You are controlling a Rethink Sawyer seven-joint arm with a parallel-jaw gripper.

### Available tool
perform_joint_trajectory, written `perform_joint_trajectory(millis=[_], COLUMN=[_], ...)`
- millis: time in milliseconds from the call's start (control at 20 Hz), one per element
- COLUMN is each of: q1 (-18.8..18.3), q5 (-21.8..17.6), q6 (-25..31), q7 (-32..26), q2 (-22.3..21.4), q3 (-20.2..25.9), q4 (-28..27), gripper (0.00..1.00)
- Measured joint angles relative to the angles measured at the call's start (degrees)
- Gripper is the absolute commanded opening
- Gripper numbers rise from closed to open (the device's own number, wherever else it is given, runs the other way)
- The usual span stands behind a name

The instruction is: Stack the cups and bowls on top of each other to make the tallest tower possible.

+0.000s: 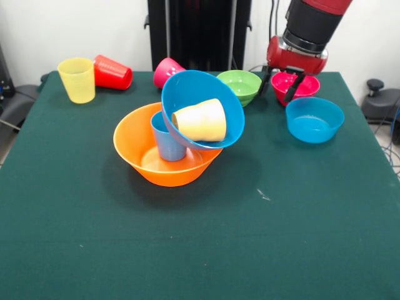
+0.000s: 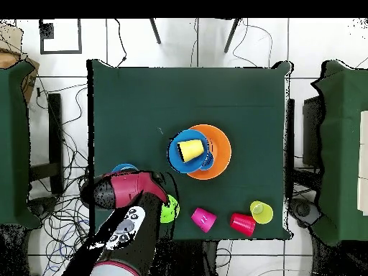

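Observation:
The large orange bowl (image 1: 140, 164) (image 2: 223, 147) stands mid-table with the light blue cup (image 1: 166, 142) upright inside it. The large blue bowl (image 1: 187, 94) (image 2: 176, 154) leans tilted on that cup, and the pale orange cup (image 1: 200, 120) (image 2: 190, 149) lies on its side in it. The small blue bowl (image 1: 314, 119) (image 2: 124, 168) stands apart on the table. My gripper (image 1: 279, 84) is open and hangs over the magenta bowl (image 1: 300, 84), its fingers either side of the bowl's left rim in the front view. The green bowl (image 1: 240, 84) (image 2: 169, 210) sits beside it.
At the robot's side of the green table (image 1: 187, 250) stand an upright yellow cup (image 1: 77, 79) (image 2: 261, 212), a red cup (image 1: 112, 72) (image 2: 242, 223) on its side and a pink cup (image 1: 167, 70) (image 2: 203, 218) on its side. In the overhead view my arm (image 2: 126, 190) hides the magenta bowl.

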Motion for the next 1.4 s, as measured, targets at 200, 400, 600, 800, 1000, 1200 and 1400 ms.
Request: perform_joint_trajectory(millis=[200,400,600,800,1000,1200,1400], q1=[1.8,3.8,5.6,7.7,8.9,8.5,7.8], q5=[0.4,1.2,2.2,3.2,4.4,4.7,4.7], q6=[0.0,0.0,0.0,0.0,0.0,0.0,0.0], q7=[0.0,0.0,0.4,1.7,3.3,4.1,4.1], q2=[1.3,2.6,3.8,5.0,5.8,6.0,6.0], q3=[-0.4,-0.5,-0.9,-1.7,-2.2,-2.1,-2.1], q4=[-0.4,-1.0,-1.8,-3.1,-4.1,-4.4,-4.5], gripper=[1.0,1.0,1.0,1.0,1.0,1.0,1.0])
